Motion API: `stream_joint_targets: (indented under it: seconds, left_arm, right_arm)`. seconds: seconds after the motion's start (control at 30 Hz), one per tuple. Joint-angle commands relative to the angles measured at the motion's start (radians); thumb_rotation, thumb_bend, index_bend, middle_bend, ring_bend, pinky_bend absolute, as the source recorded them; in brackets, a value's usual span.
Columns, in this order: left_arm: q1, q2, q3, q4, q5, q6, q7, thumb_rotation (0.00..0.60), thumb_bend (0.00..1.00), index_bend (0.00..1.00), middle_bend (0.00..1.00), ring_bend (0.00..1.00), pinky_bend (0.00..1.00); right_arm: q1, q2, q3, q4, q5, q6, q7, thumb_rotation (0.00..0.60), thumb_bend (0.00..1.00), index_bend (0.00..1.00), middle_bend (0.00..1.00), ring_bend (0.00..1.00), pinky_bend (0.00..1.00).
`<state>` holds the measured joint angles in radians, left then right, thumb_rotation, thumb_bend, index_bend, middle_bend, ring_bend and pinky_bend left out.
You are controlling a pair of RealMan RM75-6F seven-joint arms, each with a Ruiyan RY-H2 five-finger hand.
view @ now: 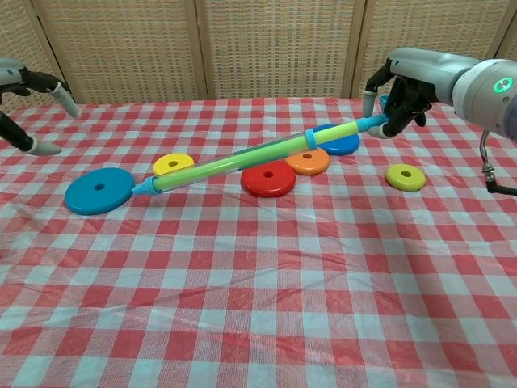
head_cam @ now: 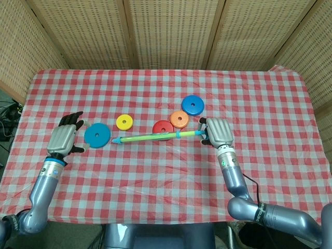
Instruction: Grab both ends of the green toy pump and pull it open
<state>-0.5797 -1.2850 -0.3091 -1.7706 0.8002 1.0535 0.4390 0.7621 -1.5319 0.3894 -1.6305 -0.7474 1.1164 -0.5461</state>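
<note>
The green toy pump (head_cam: 157,136) is lifted off the checked tablecloth (head_cam: 166,181), held at one end only. The right hand (head_cam: 218,132) grips its blue handle end, fingers wrapped around it; in the head view the back of the hand hides the grip itself, while the chest view shows the fingers (view: 410,95) closed on the end. From there the pump slopes down to its pointed blue tip (view: 142,188), which hangs close above the cloth just beside the large blue disc (head_cam: 97,135). Whether the tip touches the cloth is hard to tell.

The left hand (head_cam: 64,139) is on the far side of that large blue disc from the pump, near the disc but apart from it. Its fingers are spread and it holds nothing. In the chest view only the fingers and a bit of the hand's body show at the frame's edge; the rest of the hand is cut off.

Behind the pump's shaft lie the red disc (head_cam: 162,128) and the orange disc (head_cam: 179,119), both partly crossed by the shaft in the chest view. The yellow disc (head_cam: 124,122) sits beyond the tip. A smaller blue disc (head_cam: 192,105) lies beyond the orange one, partly covered by the shaft in the chest view. A small yellow-green disc (view: 405,176) shows only in the chest view, below the right hand; in the head view the hand hides it.
</note>
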Motion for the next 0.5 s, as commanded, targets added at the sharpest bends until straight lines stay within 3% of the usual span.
stream_joint_targets:
  seconds: [0.03,0.27,0.5]
  left_arm:
    - [-0.068,-0.054,-0.020,0.059,-0.070,-0.033,0.027,0.600,0.27,0.32,0.00,0.00,0.00]
    - [-0.164,-0.119,-0.019,0.124,-0.135,-0.051,0.083,0.600,0.27,0.34,0.00,0.00,0.00]
    - [-0.231,-0.129,0.000,0.134,-0.201,-0.079,0.136,0.600,0.27,0.34,0.00,0.00,0.00]
  right_arm:
    - [0.004,0.004,-0.002,-0.007,-0.001,0.008,0.002,0.600,0.58,0.72,1.00,0.96,0.72]
    - [0.010,0.024,-0.009,-0.038,0.012,0.027,-0.003,0.600,0.58,0.72,1.00,0.96,0.72]
    - [0.008,0.036,-0.019,-0.052,0.024,0.033,0.012,0.600,0.58,0.72,1.00,0.96,0.72]
